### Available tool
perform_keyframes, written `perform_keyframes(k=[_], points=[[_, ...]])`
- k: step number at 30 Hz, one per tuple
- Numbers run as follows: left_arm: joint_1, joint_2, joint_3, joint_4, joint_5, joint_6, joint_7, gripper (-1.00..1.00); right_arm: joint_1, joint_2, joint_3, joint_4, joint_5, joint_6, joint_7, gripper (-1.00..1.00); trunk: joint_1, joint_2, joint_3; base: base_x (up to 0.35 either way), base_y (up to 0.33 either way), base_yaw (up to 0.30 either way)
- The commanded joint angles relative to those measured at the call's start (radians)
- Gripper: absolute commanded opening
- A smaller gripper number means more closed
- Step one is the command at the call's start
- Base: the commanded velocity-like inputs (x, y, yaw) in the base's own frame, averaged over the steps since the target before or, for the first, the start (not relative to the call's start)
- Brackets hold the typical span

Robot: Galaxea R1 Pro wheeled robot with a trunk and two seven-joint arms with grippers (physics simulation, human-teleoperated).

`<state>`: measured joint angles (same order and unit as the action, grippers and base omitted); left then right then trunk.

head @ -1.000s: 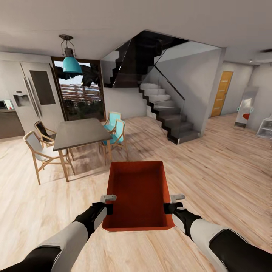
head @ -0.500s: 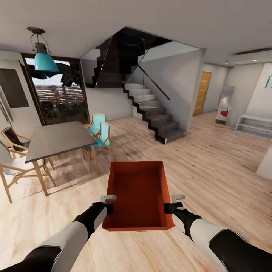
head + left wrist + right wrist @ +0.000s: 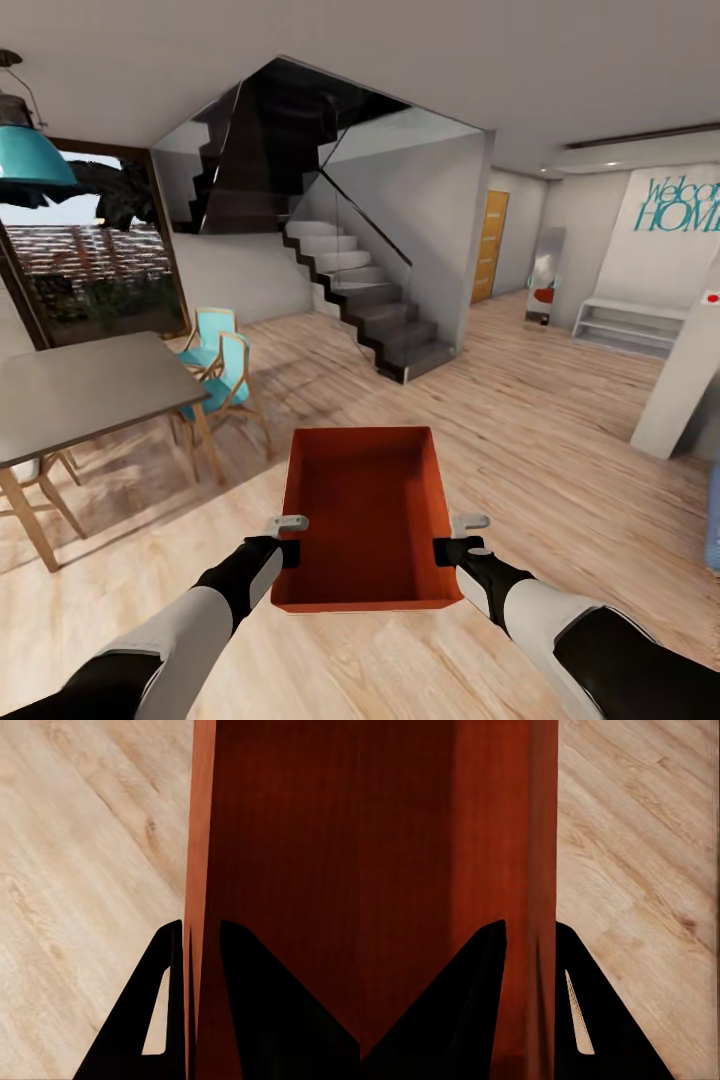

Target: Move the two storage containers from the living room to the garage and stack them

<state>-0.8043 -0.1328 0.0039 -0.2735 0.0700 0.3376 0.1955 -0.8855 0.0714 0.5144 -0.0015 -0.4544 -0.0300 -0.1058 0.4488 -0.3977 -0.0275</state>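
Note:
One orange-red storage container (image 3: 365,515), open-topped and empty, hangs in front of me above the light wood plank floor. My left gripper (image 3: 288,540) is shut on its left wall and my right gripper (image 3: 448,540) is shut on its right wall. The left wrist view has that wall (image 3: 199,855) squeezed between two black fingers (image 3: 154,1020). Black fingers (image 3: 472,1012) straddle the other wall (image 3: 542,840) in the right wrist view.
A grey dining table (image 3: 75,395) with teal chairs (image 3: 222,370) stands at left. A dark staircase (image 3: 370,310) rises ahead. Beyond it a hallway leads to an orange door (image 3: 490,245). A white pillar (image 3: 680,385) and a low white shelf (image 3: 630,327) are at right.
The whole view has swung to the right: table and stairs slid left, and the right wall with its lettering came into sight. The container stays held the same way.

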Motion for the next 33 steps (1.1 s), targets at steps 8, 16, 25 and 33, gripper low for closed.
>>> perform_keyframes(k=[8,16,25,33], points=[[0.000,0.001,0.007,-0.004,-0.026,0.009,0.016,-1.00,-0.002,-0.005,0.001,0.003,-0.015,-0.005,-0.009,-1.00,0.001,-0.002,-0.002,0.322,0.071,-0.250],[0.000,0.001,0.007,-0.004,-0.026,0.009,0.015,-1.00,-0.002,-0.005,0.001,0.003,-0.015,-0.005,-0.009,-1.00,0.001,-0.002,-0.002,0.322,0.071,-0.250],[-0.001,0.001,0.007,-0.003,-0.026,0.009,0.015,-1.00,-0.001,-0.005,0.001,0.003,-0.015,-0.005,-0.009,-1.00,0.001,-0.002,-0.002,0.322,0.071,-0.250],[0.000,0.001,0.007,-0.004,-0.026,0.009,0.015,-1.00,-0.002,-0.005,0.001,0.003,-0.015,-0.005,-0.009,-1.00,0.001,-0.002,-0.002,0.322,0.071,-0.250]])
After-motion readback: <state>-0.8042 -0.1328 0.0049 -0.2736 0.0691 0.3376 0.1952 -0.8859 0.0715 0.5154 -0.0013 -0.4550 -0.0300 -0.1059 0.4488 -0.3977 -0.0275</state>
